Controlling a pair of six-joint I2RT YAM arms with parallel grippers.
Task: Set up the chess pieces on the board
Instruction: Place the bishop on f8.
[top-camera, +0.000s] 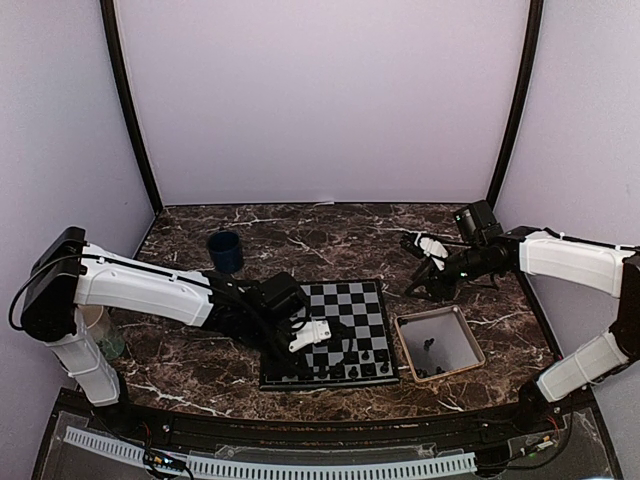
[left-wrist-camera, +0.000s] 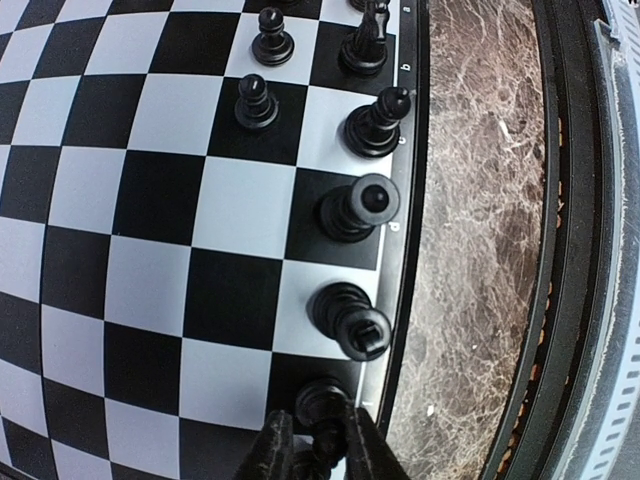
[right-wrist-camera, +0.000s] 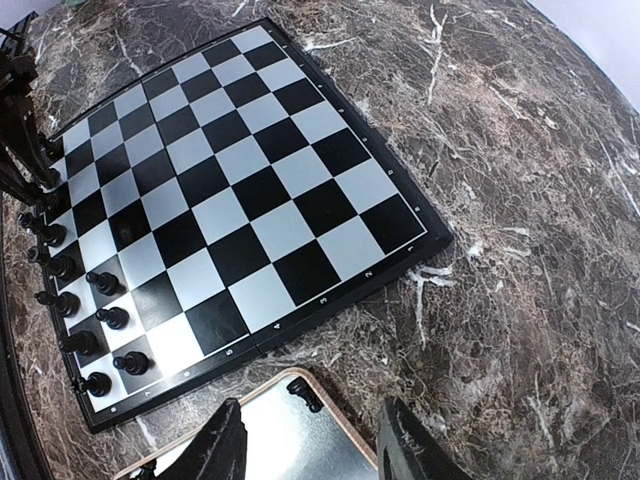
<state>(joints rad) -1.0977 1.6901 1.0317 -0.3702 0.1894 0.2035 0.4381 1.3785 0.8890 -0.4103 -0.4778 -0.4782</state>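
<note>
- Several chess pieces (left-wrist-camera: 350, 320) stand in a line along one edge of the board (top-camera: 345, 300), w/ a few pawns one row in. More sit loose in the tan-rimmed tray (top-camera: 455, 335), just right of the board on the table (top-camera: 200, 370).
- Left tool (left-wrist-camera: 318, 445): low over that edge row, jaws only a slit apart. One finger sits either side of one piece (left-wrist-camera: 322, 405) there, which is upright on its square. Can't tell whether the pads pinch it or just flank it.
- Right tool (right-wrist-camera: 315, 415): hangs in the air by the tray, jaws part open, nothing between them.
- Handling, my guess: the pieces look tiny, rigid and v. light, w/ a smooth, glossy finish. So they're likely slippery, and easy to flick away or topple w/ a sideways nudge.
- Not fragile by the look of them. The risk is knocking, not crushing.
- Where to grip: probably round the stem or just under the head, coming straight down, pads square on both sides. The round base looks too low to reach w/o scraping the board.
- Row neighbours stand close, so there's little room for the fingers. Best to open only a touch and lift straight up, w/o swinging.
- Tray pieces: some seem to lie near the wall or corner, e.g. the stray piece (right-wrist-camera: 305, 395) by the rim, so approach from the open side.
</note>
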